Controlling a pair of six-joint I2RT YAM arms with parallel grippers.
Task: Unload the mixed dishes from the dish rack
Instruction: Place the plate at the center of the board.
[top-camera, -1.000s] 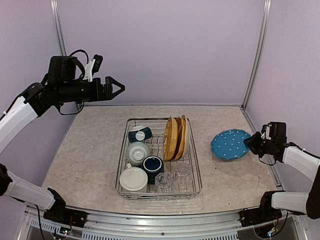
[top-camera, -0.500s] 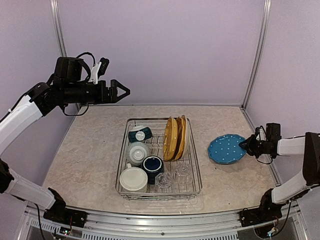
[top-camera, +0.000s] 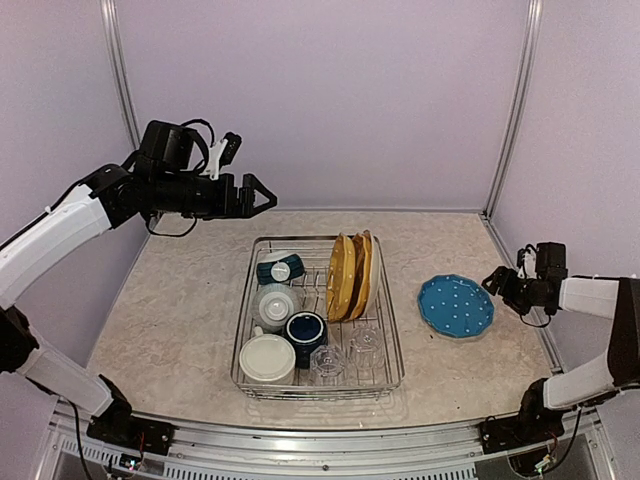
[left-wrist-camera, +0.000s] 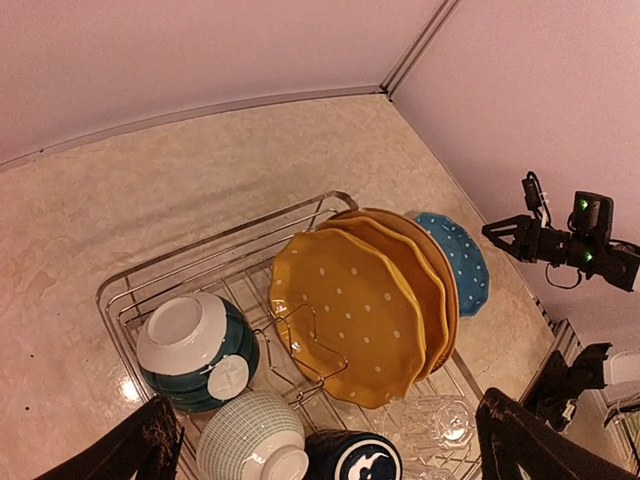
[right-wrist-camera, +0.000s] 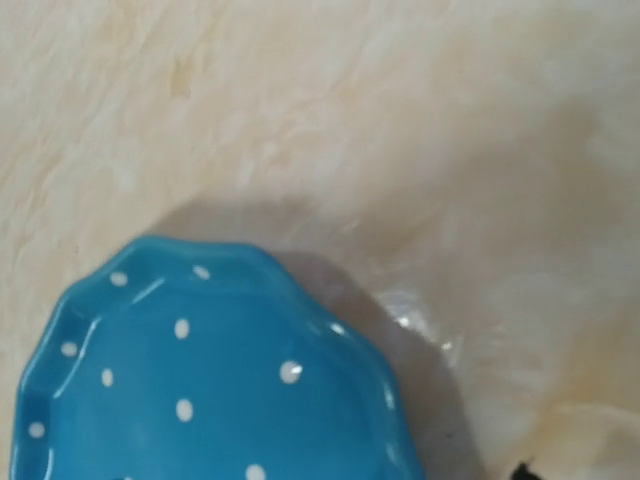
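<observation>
The dish rack (top-camera: 398, 345) holds upright yellow dotted plates (top-camera: 350, 275), a teal bowl (top-camera: 280, 269), a cream mug (top-camera: 275, 303), a navy mug (top-camera: 305, 330), a cream dish (top-camera: 267, 358) and clear glass tumblers (top-camera: 365, 343). A blue dotted plate (top-camera: 457, 306) lies flat on the table to the rack's right. My right gripper (top-camera: 494, 282) hovers open just off the plate's right rim, holding nothing. My left gripper (top-camera: 262, 196) hangs wide open high above the rack's back left corner. In the left wrist view the yellow plates (left-wrist-camera: 350, 315) stand in the rack well beyond its fingers (left-wrist-camera: 510, 440).
The back wall and a corner post (top-camera: 505, 130) stand behind the marble table (top-camera: 180, 300). The table's right edge (top-camera: 540, 340) runs close to the blue plate. In the right wrist view the blue plate (right-wrist-camera: 200, 380) fills the lower left.
My right gripper has opened and let go of the blue plate, which went from tilted to lying flat on the table. The left arm has swung right and toward the rack.
</observation>
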